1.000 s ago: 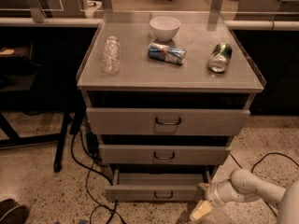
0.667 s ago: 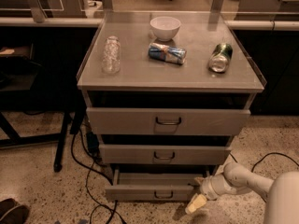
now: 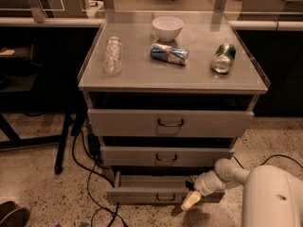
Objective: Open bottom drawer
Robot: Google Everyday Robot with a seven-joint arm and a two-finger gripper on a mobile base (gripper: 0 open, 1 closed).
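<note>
The bottom drawer (image 3: 142, 195) is the narrowest of three grey drawers in the cabinet. It stands pulled out a little, with a strip of its grey tray showing and a small dark wire handle (image 3: 164, 198) at the centre of its front. My gripper (image 3: 191, 201) is low at the right end of that drawer front, to the right of the handle, with a pale fingertip pointing down-left. My white arm reaches in from the lower right.
The mid-sized drawer (image 3: 165, 156) and the widest top drawer (image 3: 170, 122) sit above, both slightly out. On the cabinet top (image 3: 142, 77) are a white bowl (image 3: 167, 28), a clear bottle (image 3: 112, 56), a lying blue can (image 3: 169, 54) and a green can (image 3: 223, 58). Cables (image 3: 90, 183) lie on the floor at left.
My arm and gripper have moved left along the bottom drawer's front towards the handle. The drawer looks the same as before.
</note>
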